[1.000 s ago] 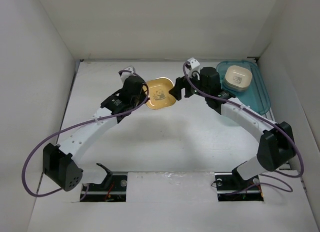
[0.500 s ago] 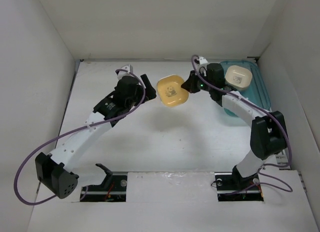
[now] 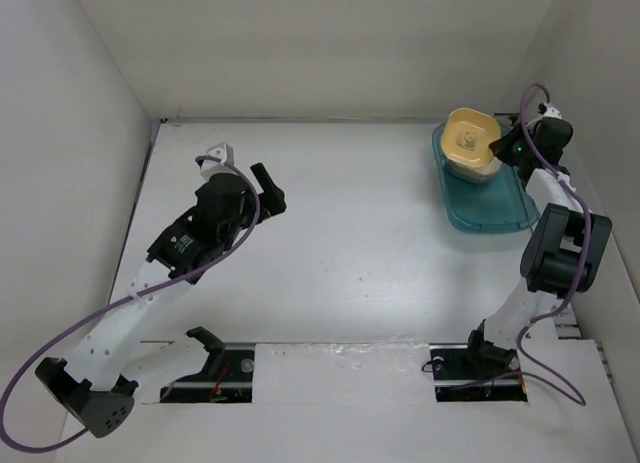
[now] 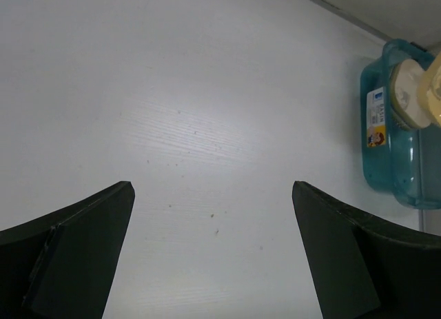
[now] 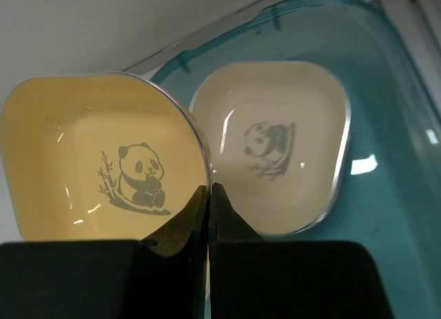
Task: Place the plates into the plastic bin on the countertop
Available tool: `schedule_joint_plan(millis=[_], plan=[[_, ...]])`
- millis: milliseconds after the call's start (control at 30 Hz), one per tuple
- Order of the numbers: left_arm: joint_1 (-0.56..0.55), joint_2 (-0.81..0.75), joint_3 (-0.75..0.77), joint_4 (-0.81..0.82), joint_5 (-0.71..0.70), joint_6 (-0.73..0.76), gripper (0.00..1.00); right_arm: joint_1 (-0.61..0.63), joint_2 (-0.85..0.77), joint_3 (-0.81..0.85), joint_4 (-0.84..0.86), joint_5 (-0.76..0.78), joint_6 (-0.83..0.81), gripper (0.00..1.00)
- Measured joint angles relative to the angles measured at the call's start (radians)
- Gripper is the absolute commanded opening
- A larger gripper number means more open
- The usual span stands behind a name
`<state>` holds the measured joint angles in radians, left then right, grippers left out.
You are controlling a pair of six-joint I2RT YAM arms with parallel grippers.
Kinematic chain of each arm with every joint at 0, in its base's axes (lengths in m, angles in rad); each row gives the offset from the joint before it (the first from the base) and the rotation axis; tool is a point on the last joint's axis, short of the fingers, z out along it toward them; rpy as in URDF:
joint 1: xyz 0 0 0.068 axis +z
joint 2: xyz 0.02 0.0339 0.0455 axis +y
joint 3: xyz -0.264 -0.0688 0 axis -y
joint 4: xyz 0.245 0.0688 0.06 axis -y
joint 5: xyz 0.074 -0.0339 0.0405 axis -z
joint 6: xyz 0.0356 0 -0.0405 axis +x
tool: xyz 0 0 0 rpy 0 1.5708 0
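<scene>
My right gripper [image 3: 508,149] [image 5: 208,189] is shut on the rim of a yellow plate [image 3: 471,133] [image 5: 96,160] with a panda print. It holds that plate above the far end of the teal plastic bin [image 3: 490,205] [image 5: 393,119]. A cream plate [image 5: 275,147] [image 4: 403,95] lies in the bin just under and beside the yellow one. My left gripper [image 3: 268,188] [image 4: 213,191] stands open over the white countertop [image 3: 350,233] at the left, nothing between its fingers. In the left wrist view the bin [image 4: 386,164] shows at the far right.
White walls [image 3: 80,133] close in the countertop on three sides. The bin lies against the right wall at the back. Both arm bases sit at the near edge.
The yellow plate passed from my left gripper to my right, which shut on it and carried it right, over the bin. My left gripper opened and drew back left.
</scene>
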<state>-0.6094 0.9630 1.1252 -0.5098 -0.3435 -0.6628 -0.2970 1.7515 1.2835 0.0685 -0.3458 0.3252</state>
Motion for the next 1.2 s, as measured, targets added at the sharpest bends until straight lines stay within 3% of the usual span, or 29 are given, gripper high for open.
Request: schedule_joint_plan(millis=[267, 300, 333, 367, 400, 433, 467, 767, 1033, 1200], plan=[[0.0, -0.01, -0.092, -0.042, 0.019, 0.032, 1.0, -0.067, 0.229, 0.27, -0.091, 0.065, 0.005, 0.03], [0.0, -0.013, -0.098, -0.042, 0.022, 0.034, 1.0, -0.067, 0.24, 0.279, -0.097, 0.072, 0.003, 0.18], [0.0, -0.018, -0.102, -0.043, 0.024, 0.037, 1.0, -0.067, 0.248, 0.285, -0.108, 0.076, 0.003, 0.55], [0.0, -0.022, -0.103, -0.043, 0.027, 0.039, 1.0, -0.067, 0.254, 0.286, -0.121, 0.077, 0.008, 0.63], [0.0, -0.026, -0.103, -0.042, 0.029, 0.042, 1.0, -0.067, 0.256, 0.286, -0.127, 0.079, 0.003, 0.78], [0.0, -0.031, -0.103, -0.041, 0.03, 0.043, 1.0, -0.067, 0.256, 0.286, -0.139, 0.077, 0.004, 0.84], [0.0, -0.037, -0.103, -0.041, 0.03, 0.045, 1.0, -0.067, 0.255, 0.287, -0.145, 0.079, 0.003, 1.0], [0.0, -0.054, -0.103, -0.042, -0.003, 0.04, 1.0, -0.041, 0.05, 0.229, -0.15, -0.011, 0.017, 1.0], [0.0, -0.054, -0.103, -0.053, -0.033, 0.025, 1.0, 0.116, -0.075, 0.129, -0.113, -0.06, -0.009, 1.0], [0.0, -0.051, -0.092, -0.084, -0.067, 0.021, 1.0, 0.272, -0.229, -0.024, -0.223, 0.047, -0.088, 1.0]])
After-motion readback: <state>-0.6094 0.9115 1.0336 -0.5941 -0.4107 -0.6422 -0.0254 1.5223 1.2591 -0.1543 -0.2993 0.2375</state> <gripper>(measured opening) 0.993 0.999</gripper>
